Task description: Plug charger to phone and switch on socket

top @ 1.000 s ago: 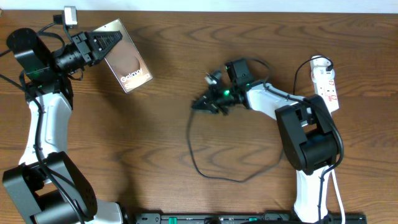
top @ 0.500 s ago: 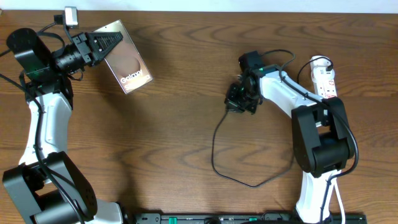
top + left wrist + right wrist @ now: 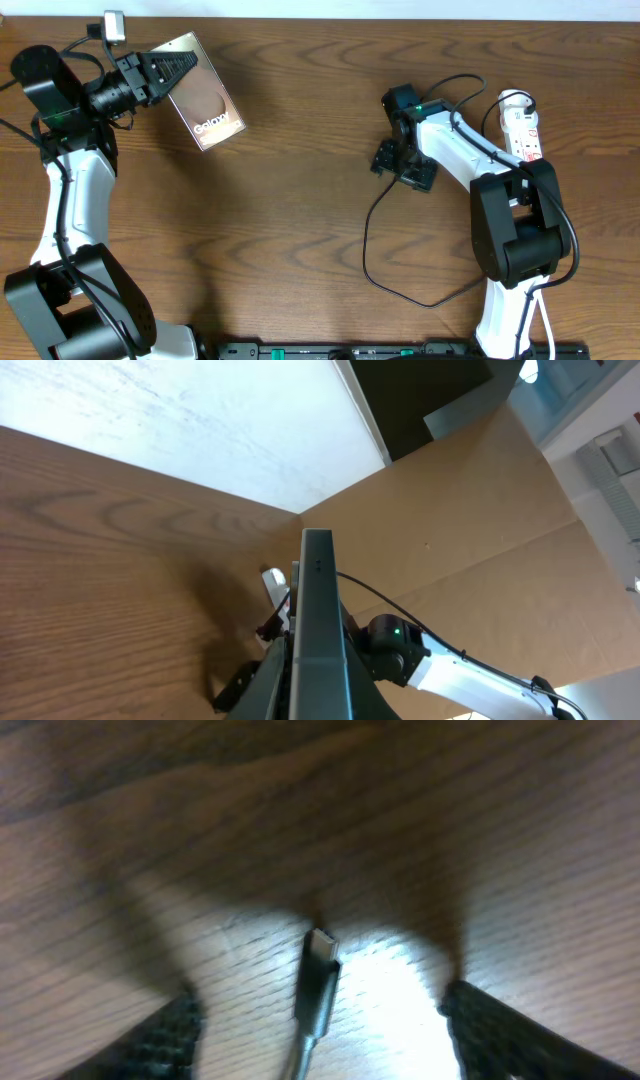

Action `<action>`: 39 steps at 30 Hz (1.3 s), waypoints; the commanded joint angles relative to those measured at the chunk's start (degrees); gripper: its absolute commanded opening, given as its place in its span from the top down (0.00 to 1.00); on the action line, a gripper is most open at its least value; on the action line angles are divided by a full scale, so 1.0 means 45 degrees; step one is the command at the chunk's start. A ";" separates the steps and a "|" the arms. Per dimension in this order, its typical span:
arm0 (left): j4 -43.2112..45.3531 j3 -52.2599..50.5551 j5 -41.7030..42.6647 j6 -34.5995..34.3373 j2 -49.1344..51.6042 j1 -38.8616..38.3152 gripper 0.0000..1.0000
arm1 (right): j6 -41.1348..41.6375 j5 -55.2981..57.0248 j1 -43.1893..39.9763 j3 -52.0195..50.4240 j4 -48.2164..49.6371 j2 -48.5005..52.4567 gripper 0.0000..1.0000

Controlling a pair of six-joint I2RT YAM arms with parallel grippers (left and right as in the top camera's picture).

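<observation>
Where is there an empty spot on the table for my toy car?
Biggest free patch: bare table in the middle, between the phone and the charger loop. Also free: front middle, below the phone. Crowded: the right side, where the right gripper, charger and socket bunch together.

The cable is blurred and cut off by the lower edge between the fingers of the right gripper. The phone is covered at its end inside the left gripper. The switch positions on the socket cannot be read.
</observation>
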 commanded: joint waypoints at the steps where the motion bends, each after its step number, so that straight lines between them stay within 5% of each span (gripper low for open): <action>1: 0.0117 -0.0019 0.0262 0.0117 -0.0058 0.0019 0.93 | -0.0053 0.0636 -0.0102 -0.0612 -0.0185 0.0826 0.01; 10: 0.0112 -0.0019 0.0267 0.0117 -0.0058 0.0019 0.92 | 0.1180 -0.0942 -0.0019 -0.0627 -0.0209 0.0826 0.05; 15: 0.0112 -0.0019 0.0262 0.0117 -0.0058 0.0019 0.93 | 0.1681 -0.0899 0.0335 -0.0680 -0.0068 0.0826 0.68; 18: 0.0112 -0.0019 0.0267 0.0117 -0.0058 0.0019 0.93 | 0.1681 -0.0899 0.0471 -0.0680 0.0029 0.0826 0.75; 22: 0.0112 -0.0019 0.0262 0.0117 -0.0058 0.0019 0.93 | 0.1681 -0.0899 0.0505 -0.0685 0.0267 0.0826 0.98; 39: 0.0112 -0.0019 0.0301 0.0117 -0.0058 0.0019 0.92 | 0.0068 -0.1418 -0.0078 -0.0680 -0.0432 0.0826 0.99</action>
